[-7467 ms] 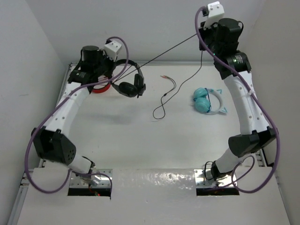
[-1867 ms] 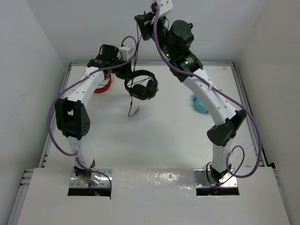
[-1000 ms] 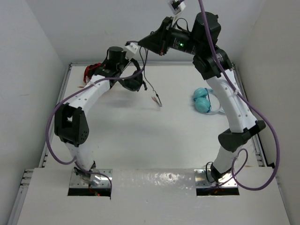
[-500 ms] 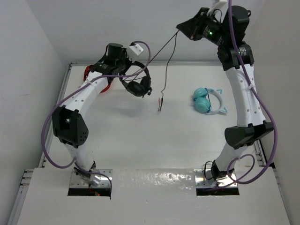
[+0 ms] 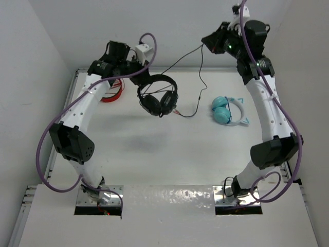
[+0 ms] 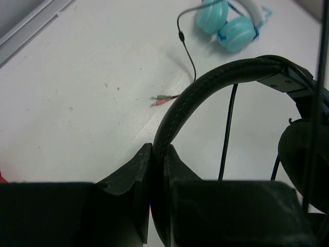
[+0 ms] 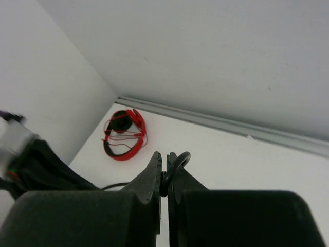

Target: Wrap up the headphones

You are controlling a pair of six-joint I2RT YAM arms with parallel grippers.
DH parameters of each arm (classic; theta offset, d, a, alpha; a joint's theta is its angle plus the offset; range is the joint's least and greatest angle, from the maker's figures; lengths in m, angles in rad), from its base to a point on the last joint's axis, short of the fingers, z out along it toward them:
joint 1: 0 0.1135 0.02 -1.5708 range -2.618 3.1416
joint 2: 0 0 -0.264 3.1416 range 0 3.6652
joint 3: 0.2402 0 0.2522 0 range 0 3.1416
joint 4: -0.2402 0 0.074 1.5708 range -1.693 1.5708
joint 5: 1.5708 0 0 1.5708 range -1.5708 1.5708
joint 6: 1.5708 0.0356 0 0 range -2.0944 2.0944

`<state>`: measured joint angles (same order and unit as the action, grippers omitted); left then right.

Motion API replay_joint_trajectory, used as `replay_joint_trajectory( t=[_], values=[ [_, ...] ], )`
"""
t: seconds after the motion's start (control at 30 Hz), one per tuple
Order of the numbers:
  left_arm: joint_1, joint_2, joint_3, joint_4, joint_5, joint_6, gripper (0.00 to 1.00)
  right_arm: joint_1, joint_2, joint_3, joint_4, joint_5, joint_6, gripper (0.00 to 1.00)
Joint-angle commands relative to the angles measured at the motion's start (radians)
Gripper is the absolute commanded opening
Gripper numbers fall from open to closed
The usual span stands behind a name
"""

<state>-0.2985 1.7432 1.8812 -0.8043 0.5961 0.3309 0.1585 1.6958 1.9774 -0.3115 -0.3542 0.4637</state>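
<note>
The black headphones [image 5: 159, 98] hang above the table at the back left, ear cups down. My left gripper [image 5: 138, 72] is shut on their thin headband [image 6: 216, 82]; in the left wrist view my left gripper [image 6: 158, 154] has the band pinched between both fingers. Their thin dark cable [image 5: 180, 59] runs up to my right gripper [image 5: 206, 44], which is held high at the back and is shut on a loop of it [image 7: 177, 160]. From there the cable drops to the table, and its plug end [image 6: 163, 99] lies on the surface.
Light blue cat-ear headphones [image 5: 227, 111] lie at the right of the table. Red headphones [image 5: 110, 94] lie at the back left near the wall, partly behind my left arm. White walls close the table in on three sides.
My left gripper has carried the headphones right and toward the front, turning them. The right gripper has moved a little to the left and turned to point left. The cable's plug end lies on the table, as before.
</note>
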Motion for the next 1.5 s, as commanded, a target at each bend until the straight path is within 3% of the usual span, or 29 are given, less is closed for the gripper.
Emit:
replay_joint_trajectory(
  t=[0.0, 0.07, 0.3, 0.43, 0.5, 0.6, 0.77, 1.0, 1.23, 1.37, 1.47],
  values=[
    [0.100, -0.073, 0.076, 0.076, 0.110, -0.252, 0.00, -0.048, -0.108, -0.194, 0.139, 0.046, 0.011, 0.00],
    [0.125, -0.074, 0.131, 0.073, 0.102, -0.283, 0.00, -0.063, -0.156, -0.324, 0.242, 0.044, 0.029, 0.00],
    [0.127, -0.076, 0.346, 0.051, 0.128, -0.400, 0.00, -0.021, -0.055, -0.449, 0.364, -0.127, 0.055, 0.00],
    [0.124, -0.079, 0.429, 0.103, 0.123, -0.483, 0.00, 0.148, 0.021, -0.446, 0.272, -0.144, -0.207, 0.00],
    [0.125, -0.080, 0.452, 0.132, 0.102, -0.538, 0.00, 0.237, 0.064, -0.445, 0.236, -0.138, -0.357, 0.05],
    [0.125, -0.076, 0.482, 0.154, 0.064, -0.590, 0.00, 0.292, 0.100, -0.482, 0.303, -0.135, -0.411, 0.13],
    [0.137, -0.053, 0.558, 0.174, 0.047, -0.625, 0.00, 0.299, 0.096, -0.591, 0.468, -0.152, -0.359, 0.38],
    [0.159, -0.053, 0.573, 0.178, 0.045, -0.629, 0.00, 0.294, 0.050, -0.733, 0.374, -0.138, -0.456, 0.52],
    [0.174, -0.045, 0.587, 0.207, 0.044, -0.664, 0.00, 0.254, 0.010, -0.882, 0.397, -0.049, -0.482, 0.55],
    [0.209, -0.048, 0.578, 0.254, 0.074, -0.722, 0.00, 0.222, -0.004, -0.997, 0.494, 0.006, -0.471, 0.56],
    [0.239, -0.057, 0.558, 0.281, 0.091, -0.747, 0.00, 0.217, 0.019, -1.020, 0.525, 0.032, -0.477, 0.53]
  ],
)
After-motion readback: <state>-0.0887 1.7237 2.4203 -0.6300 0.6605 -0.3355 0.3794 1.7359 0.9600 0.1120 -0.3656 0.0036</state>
